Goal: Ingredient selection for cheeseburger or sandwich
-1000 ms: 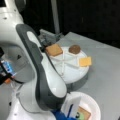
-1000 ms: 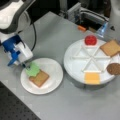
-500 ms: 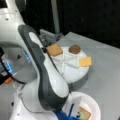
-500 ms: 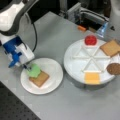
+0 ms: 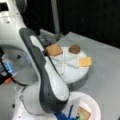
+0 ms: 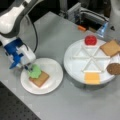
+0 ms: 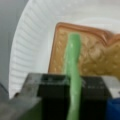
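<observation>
My gripper (image 6: 28, 68) is shut on the green lettuce (image 6: 34, 71), which rests low over a tan bread square (image 6: 40, 78) on the plain white plate (image 6: 53, 83). In the wrist view the lettuce (image 7: 72, 60) stands edge-on between the dark fingers (image 7: 50, 87), above the bread (image 7: 95, 57). The divided white tray (image 6: 80, 62) carries the red tomato (image 6: 90, 40), another bread square (image 6: 110, 47), the brown patty (image 6: 113, 68) and the cheese square (image 6: 92, 78). In a front view the bread (image 5: 53, 50), patty (image 5: 74, 49) and cheese (image 5: 85, 61) show behind the arm.
My arm's white and grey links (image 5: 45, 82) fill a front view's left and hide most of the plate (image 5: 93, 105). Grey equipment with an orange part (image 6: 81, 28) stands behind the tray at a front view's top. Dark perforated board lies at the bottom left.
The gripper with the lettuce has shifted only slightly to the right over the bread. The tray's pieces have not moved.
</observation>
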